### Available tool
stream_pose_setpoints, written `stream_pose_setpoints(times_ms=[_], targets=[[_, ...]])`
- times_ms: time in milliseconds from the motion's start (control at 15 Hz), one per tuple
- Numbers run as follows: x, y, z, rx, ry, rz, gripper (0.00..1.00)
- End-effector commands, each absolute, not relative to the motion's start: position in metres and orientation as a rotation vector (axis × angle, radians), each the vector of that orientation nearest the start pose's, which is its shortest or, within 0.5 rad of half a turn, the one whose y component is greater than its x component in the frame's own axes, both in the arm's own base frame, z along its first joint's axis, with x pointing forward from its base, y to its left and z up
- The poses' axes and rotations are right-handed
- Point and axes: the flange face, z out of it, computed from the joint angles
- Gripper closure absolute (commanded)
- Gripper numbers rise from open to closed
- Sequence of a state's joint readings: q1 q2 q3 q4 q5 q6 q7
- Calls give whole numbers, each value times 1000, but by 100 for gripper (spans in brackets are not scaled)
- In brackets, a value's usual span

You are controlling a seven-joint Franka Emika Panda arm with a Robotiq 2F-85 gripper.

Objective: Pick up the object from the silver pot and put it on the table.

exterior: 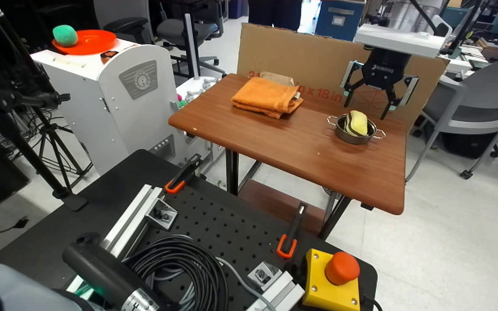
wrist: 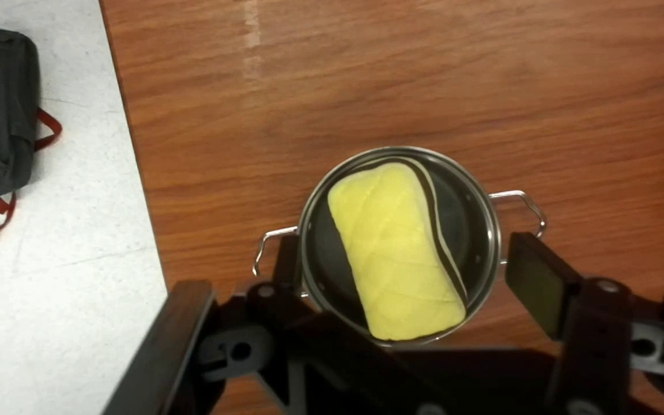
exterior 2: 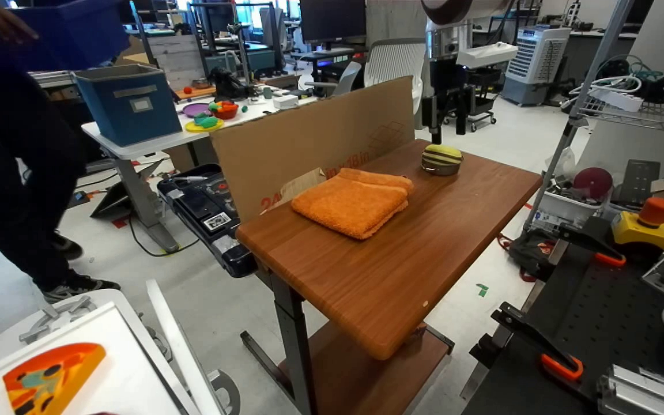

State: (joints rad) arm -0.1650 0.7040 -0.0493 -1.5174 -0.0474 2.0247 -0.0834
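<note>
The object is a yellow rounded block with dark stripes, in both exterior views and the wrist view. It sits in the silver pot, which has two wire handles; the pot's wall and rim show too. The object sticks up above the rim. The pot stands on the reddish-brown table. My gripper is wide open and empty above the pot, touching nothing. In the wrist view its fingers lie either side of the pot.
A folded orange cloth lies on the table, away from the pot. A tall cardboard sheet stands along one long table edge. A black perforated platform stands beside the table. A person stands beyond the cardboard.
</note>
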Motion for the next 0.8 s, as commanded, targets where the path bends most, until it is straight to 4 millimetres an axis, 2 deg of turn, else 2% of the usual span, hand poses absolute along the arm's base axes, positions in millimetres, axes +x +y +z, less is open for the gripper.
stream_pose_setpoints(times_ms=[0,200,333,533,667,733], targets=[[688,-145,216,-3156,131,364,37],[691,-143,206,-3158,99,373,62],[692,-141,204,-3158,67,373,76],[685,-136,215,-3159,2,387,98],[679,-130,233,-3161,-19,386,100],[675,-125,246,-3167,-41,378,97]])
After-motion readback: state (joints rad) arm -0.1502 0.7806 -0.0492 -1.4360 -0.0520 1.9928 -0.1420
